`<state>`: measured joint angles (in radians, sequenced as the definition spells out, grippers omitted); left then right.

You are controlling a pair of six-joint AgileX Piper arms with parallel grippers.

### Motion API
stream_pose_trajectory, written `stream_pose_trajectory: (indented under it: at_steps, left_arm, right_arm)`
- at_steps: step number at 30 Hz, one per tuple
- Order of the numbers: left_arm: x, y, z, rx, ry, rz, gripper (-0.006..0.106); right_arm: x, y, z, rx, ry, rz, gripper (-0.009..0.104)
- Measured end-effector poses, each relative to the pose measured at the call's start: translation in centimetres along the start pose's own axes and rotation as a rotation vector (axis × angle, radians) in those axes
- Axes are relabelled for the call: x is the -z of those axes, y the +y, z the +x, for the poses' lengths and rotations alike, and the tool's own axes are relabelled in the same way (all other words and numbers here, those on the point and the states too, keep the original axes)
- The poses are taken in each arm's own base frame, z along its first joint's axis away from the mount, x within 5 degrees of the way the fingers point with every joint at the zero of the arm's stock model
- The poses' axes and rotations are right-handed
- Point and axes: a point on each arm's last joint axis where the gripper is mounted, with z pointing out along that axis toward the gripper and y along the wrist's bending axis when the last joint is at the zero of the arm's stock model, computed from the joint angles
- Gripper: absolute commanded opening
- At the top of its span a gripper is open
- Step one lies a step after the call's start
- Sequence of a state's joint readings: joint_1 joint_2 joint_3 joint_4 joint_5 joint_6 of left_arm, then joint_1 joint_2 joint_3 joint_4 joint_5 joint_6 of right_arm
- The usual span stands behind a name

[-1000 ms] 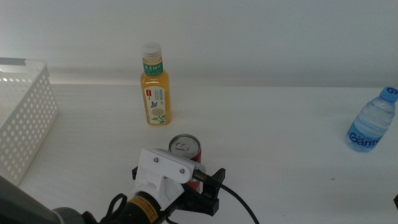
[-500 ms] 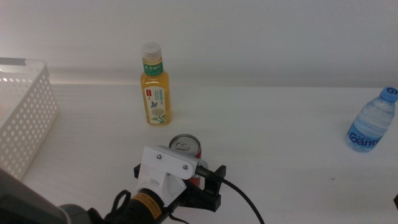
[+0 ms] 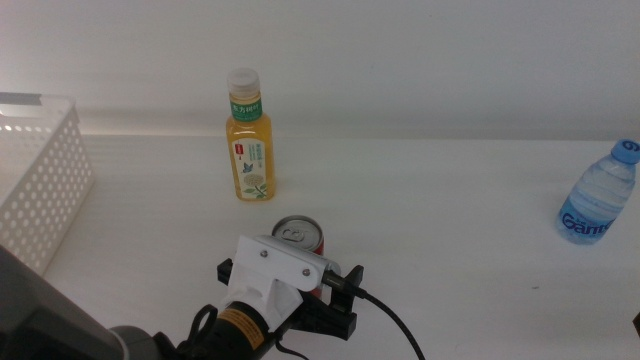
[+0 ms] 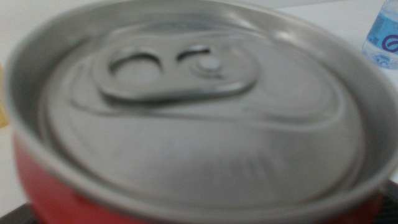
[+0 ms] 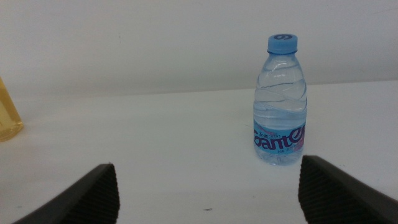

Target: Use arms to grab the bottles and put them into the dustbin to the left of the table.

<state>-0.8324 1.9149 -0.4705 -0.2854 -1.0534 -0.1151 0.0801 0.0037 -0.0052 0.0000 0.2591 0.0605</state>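
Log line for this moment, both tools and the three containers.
left tool: at red can, grip unclear | right tool: open, facing water bottle | tea bottle: upright on table | dustbin: no bottle seen inside

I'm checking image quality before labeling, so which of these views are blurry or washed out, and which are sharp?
Left wrist view: the red can fills the frame, soft and out of focus. Right wrist view: sharp, the water bottle label is crisp between the open right gripper. Middle view: evenly lit but pale, the white table nearly merges with the wall; the tea bottle is clear.
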Motion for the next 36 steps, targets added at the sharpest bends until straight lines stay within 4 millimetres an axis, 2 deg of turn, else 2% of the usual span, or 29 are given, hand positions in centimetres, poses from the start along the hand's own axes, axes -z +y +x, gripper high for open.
stream_pose_trajectory:
  at_steps: [8, 11, 14, 16, 20, 22, 23, 24, 31, 36]
  left_arm:
    - [-0.1, 0.2, 0.2, 0.000, 0.003, -0.021, 0.092]
    - [-0.1, 0.3, 0.3, 0.000, 0.006, -0.026, 0.087]
    - [-0.1, 0.3, 0.3, 0.001, 0.005, -0.030, 0.077]
    - [-0.1, 0.3, 0.3, 0.003, 0.003, -0.033, 0.065]
    - [-0.1, 0.4, 0.2, 0.003, 0.000, -0.038, 0.035]
    - [-0.1, 0.4, 0.2, 0.001, -0.002, -0.038, 0.018]
    - [-0.1, 0.4, 0.2, -0.001, -0.002, -0.038, 0.003]
    - [-0.1, 0.4, 0.2, -0.004, -0.002, -0.038, -0.002]
    - [0.5, 0.3, -0.5, -0.015, 0.042, -0.037, -0.002]
    - [2.3, 0.0, -2.8, -0.038, 0.127, -0.038, -0.002]
  right_arm:
    - [0.0, 0.0, 0.0, 0.000, 0.000, 0.000, 0.077]
    - [0.0, 0.0, 0.0, 0.000, 0.000, 0.000, 0.077]
    - [0.0, 0.0, 0.0, 0.000, 0.000, 0.000, 0.077]
    - [0.0, 0.0, 0.0, 0.000, 0.000, 0.000, 0.077]
    - [0.0, 0.0, 0.0, 0.000, 0.000, 0.000, 0.077]
    - [0.0, 0.0, 0.0, 0.000, 0.000, 0.000, 0.077]
    - [0.0, 0.0, 0.0, 0.000, 0.000, 0.000, 0.077]
    - [0.0, 0.0, 0.0, 0.000, 0.000, 0.000, 0.077]
    - [0.0, 0.0, 0.0, 0.000, 0.000, 0.000, 0.077]
    - [0.0, 0.0, 0.0, 0.000, 0.000, 0.000, 0.077]
